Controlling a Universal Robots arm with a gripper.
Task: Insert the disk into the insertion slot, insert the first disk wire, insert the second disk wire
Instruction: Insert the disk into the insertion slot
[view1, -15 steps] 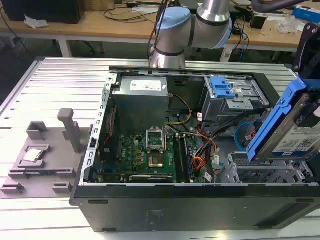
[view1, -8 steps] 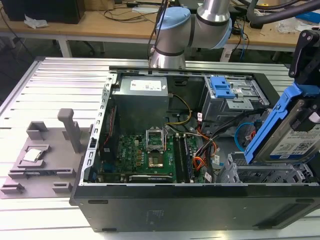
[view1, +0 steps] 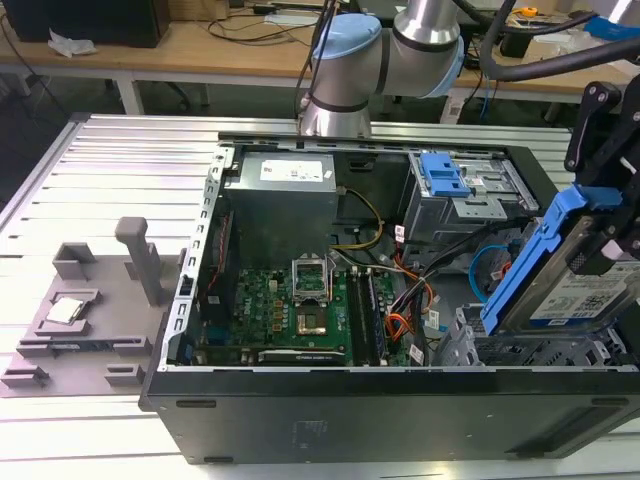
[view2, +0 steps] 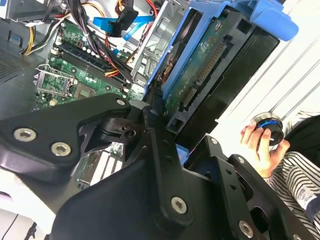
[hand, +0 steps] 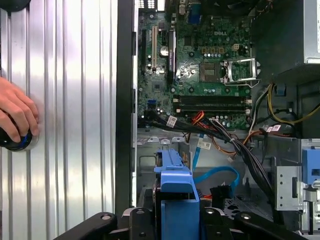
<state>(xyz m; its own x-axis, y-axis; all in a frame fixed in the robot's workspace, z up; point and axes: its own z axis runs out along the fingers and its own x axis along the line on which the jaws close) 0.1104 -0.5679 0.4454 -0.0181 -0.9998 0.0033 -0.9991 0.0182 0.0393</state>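
My gripper (view1: 612, 235) is shut on the disk (view1: 585, 295), a silver drive with a white-and-blue label in a blue carrier frame. The disk hangs tilted at the exterior view's right, its lower end just above the insertion slot (view1: 530, 352), the low silver cage in the case's near right corner. The second wrist view shows the disk's (view2: 210, 65) underside and connectors past my black fingers (view2: 160, 150). In the first wrist view the blue carrier (hand: 175, 185) points toward the bay (hand: 147, 165). The second disk wire (view1: 485, 270), a light-blue loop (hand: 215, 175), lies beside the slot.
The open case holds a green motherboard (view1: 290, 310), a power supply (view1: 280, 190), an orange flat cable (view1: 400, 325) and the upper grey cage with a blue latch (view1: 443, 175). A person's hand (hand: 15, 115) rests on a round knob outside the case. A grey fixture (view1: 90, 300) stands at the left.
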